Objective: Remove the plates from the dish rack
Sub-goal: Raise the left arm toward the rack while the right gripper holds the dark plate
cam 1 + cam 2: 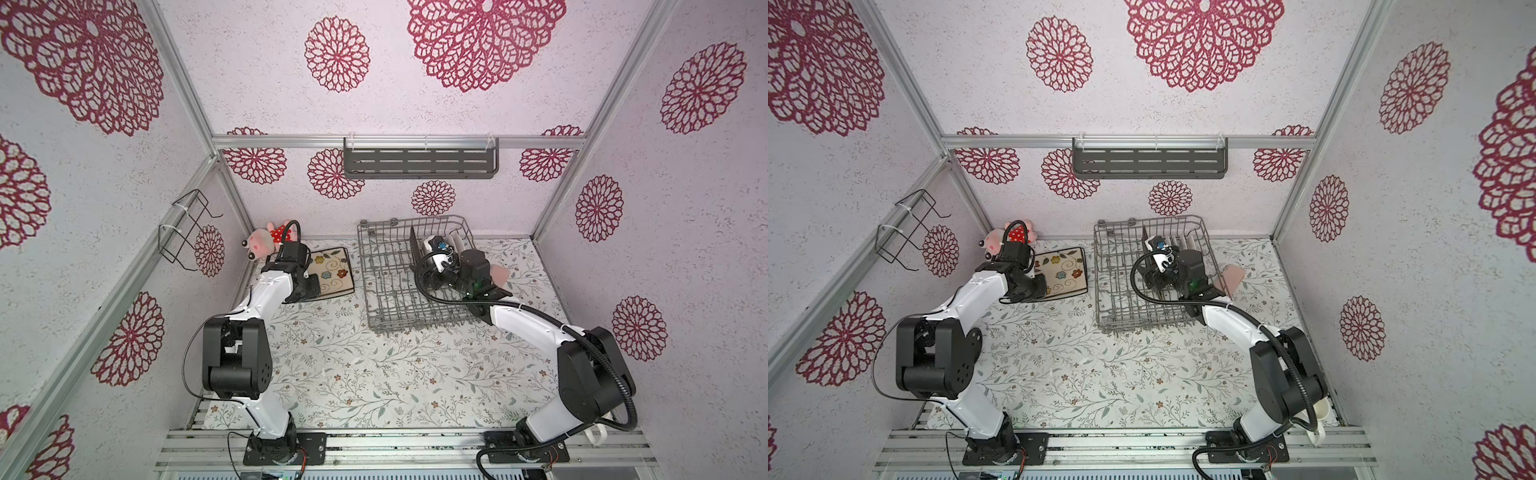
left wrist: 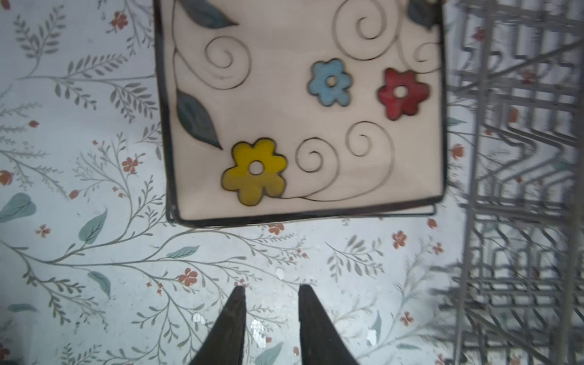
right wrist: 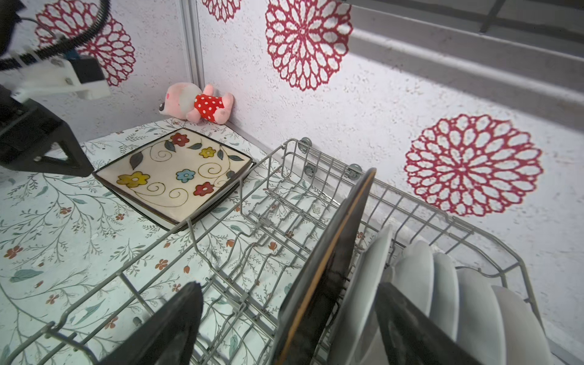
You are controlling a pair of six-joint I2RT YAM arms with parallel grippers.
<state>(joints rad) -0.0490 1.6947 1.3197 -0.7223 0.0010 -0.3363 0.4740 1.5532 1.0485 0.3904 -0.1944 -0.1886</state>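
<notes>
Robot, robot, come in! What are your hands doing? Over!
Left hand open, empty, by flowered plates on table. Right hand open, astride dark plate in dish rack. White plates crowd close beside it.

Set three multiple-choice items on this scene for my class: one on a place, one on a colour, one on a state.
1. Where does the flowered plate lie? A on the table, beside the dish rack; B inside that rack; C on top of it.
2. What colour is the plush toy's dotted dress? A blue; B red; C green.
3. How is the right gripper? A shut, empty; B shut on the flowered plate; C open, fingers either side of the dark plate.
Answers: 1 A, it lies flat left of the rack in both top views; 2 B, white dots on red; 3 C, the right wrist view shows the plate between spread fingers.
</notes>
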